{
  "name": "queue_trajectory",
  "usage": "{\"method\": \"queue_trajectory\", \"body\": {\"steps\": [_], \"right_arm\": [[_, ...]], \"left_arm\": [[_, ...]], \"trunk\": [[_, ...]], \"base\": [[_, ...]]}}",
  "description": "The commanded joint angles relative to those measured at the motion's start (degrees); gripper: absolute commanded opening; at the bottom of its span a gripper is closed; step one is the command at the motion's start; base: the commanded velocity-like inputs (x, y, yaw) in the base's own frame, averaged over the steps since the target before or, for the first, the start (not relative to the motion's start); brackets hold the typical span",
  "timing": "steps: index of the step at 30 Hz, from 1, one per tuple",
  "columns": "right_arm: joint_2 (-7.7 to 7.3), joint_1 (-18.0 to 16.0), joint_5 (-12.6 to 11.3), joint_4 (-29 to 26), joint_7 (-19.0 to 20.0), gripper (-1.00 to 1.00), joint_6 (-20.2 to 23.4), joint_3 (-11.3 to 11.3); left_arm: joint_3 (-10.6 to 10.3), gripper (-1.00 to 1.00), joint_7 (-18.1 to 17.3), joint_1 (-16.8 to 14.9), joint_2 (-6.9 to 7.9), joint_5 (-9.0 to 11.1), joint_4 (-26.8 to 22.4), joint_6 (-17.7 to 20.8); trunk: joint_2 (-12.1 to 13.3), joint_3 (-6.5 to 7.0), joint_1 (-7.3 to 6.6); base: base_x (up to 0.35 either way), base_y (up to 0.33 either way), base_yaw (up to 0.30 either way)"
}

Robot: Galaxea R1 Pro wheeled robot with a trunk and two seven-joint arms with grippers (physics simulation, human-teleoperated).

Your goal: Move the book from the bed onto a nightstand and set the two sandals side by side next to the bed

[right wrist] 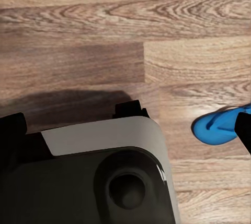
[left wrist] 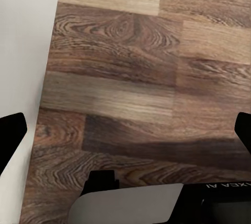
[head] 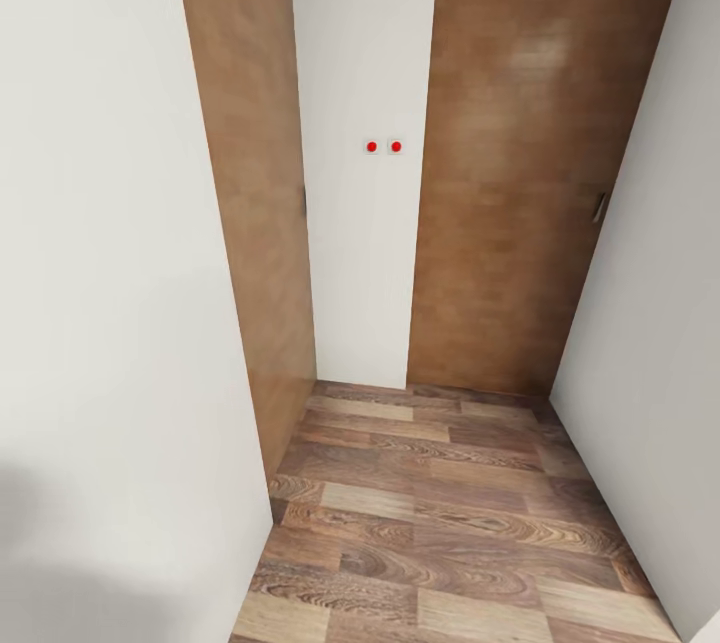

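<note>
Robot base (right wrist: pixel 99 177): dark grey rounded shell w/ pale grey panel, lower left of right wrist frame. Black finger tips (left wrist: pixel 10 135) at frame edges; mirrored white lettering lower right, left wrist frame.

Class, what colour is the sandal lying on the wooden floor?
Bright blue; the sandal shows best in the right wrist view.

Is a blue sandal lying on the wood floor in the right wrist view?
Yes, a blue sandal lies flat on the wood floor beside the robot's base.
</note>
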Motion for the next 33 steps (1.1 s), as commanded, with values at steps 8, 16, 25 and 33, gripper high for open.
{"method": "queue_trajectory", "body": {"steps": [8, 16, 25, 33], "right_arm": [[0.02, -0.03, -0.05, 0.02, 0.07, 1.00, -0.12, -0.22], [0.09, -0.03, -0.05, 0.02, 0.09, 1.00, -0.12, -0.21], [0.11, -0.03, -0.05, 0.02, 0.09, 1.00, -0.12, -0.18], [0.03, -0.03, -0.05, 0.02, 0.07, 1.00, -0.12, -0.18]], "left_arm": [[0.01, 1.00, -0.01, -0.02, 0.00, -0.19, 0.00, -0.15], [0.01, 1.00, -0.01, -0.01, 0.00, -0.18, 0.00, -0.15], [0.01, 1.00, -0.01, -0.02, 0.00, -0.13, 0.00, -0.15], [0.01, 1.00, -0.01, 0.00, 0.00, -0.16, 0.00, -0.15]], "trunk": [[-0.03, -0.05, 0.00], [-0.03, -0.05, 0.00], [-0.03, -0.05, 0.00], [-0.03, -0.05, 0.00]], "base": [[0.008, 0.002, -0.003], [0.000, 0.000, -0.163], [0.000, 0.000, -0.225], [0.102, 0.042, -0.097]]}}
